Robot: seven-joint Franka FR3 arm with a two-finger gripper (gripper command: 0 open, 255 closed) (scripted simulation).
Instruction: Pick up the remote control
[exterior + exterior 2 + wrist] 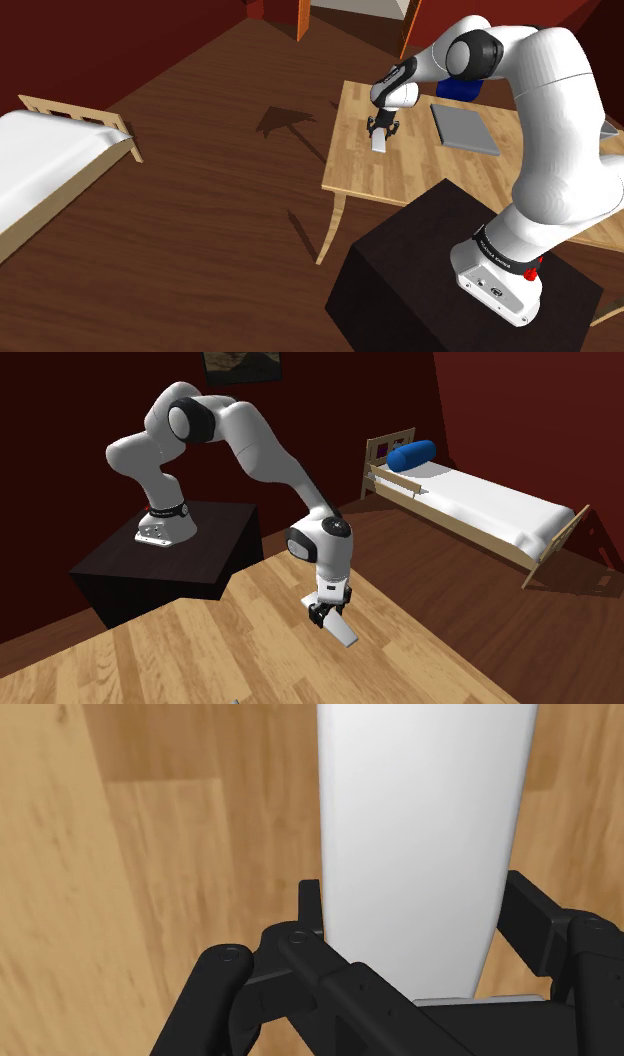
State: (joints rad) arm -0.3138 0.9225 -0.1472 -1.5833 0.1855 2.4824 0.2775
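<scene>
Nearest, item one: the gripper (415,909), all black, was recorded as closed on the remote control (420,824), with its fingers (310,902) pressed to the two long edges near one end.

Item two: the remote control was rendered as a plain white slab, long and flat. It was located on the left part of a light wooden table (400,178), in the upper middle of the shoulder view. Whether it rested on the boards or was raised off them could not be told. It was judged light, stiff and smooth-sided, so some slip was allowed for. Being held across its narrow width, close to one end, it was judged liable to droop or pivot at its free end. A hold nearer the middle was considered steadier.

Item three: a flat grey panel (463,128) was noted on the same table, well apart toward the frame's right. A blue object (458,89) was noted beyond it, partly covered by the arm. Neither was judged to obstruct a straight lift.

Farthest: a white bed (40,150) was entered at the left edge, across the dark floor.
</scene>
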